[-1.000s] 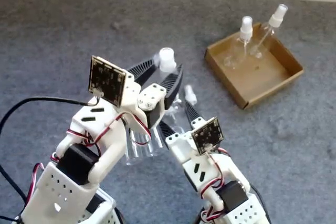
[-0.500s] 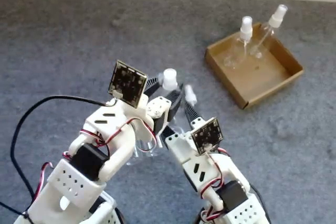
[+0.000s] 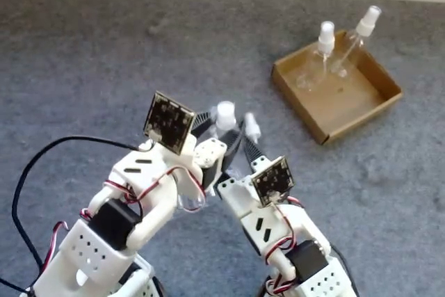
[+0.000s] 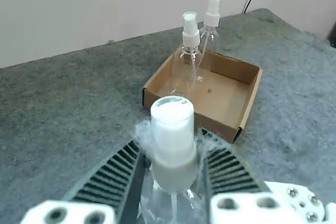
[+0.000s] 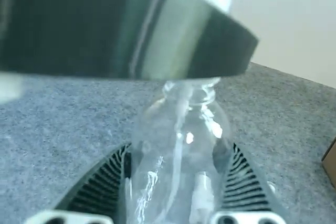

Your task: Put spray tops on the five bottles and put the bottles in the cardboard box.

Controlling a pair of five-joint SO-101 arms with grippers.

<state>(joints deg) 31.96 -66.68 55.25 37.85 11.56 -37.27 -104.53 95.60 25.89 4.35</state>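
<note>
Left fingers [image 4: 118, 169]: pinching a spray top [image 4: 172, 129], well apart from the cardboard box [image 3: 327, 127].
Right fingers [image 5: 102, 179]: clamped on a clear bottle [image 5: 178, 129], equally apart from the box.
Two capped bottles [image 3: 323, 50]: inside the box, at its far side.

Holds left end effector [image 4: 170, 148] clamped just above right end effector [image 5: 176, 174], likewise clamped; leans both arms inward.
</note>
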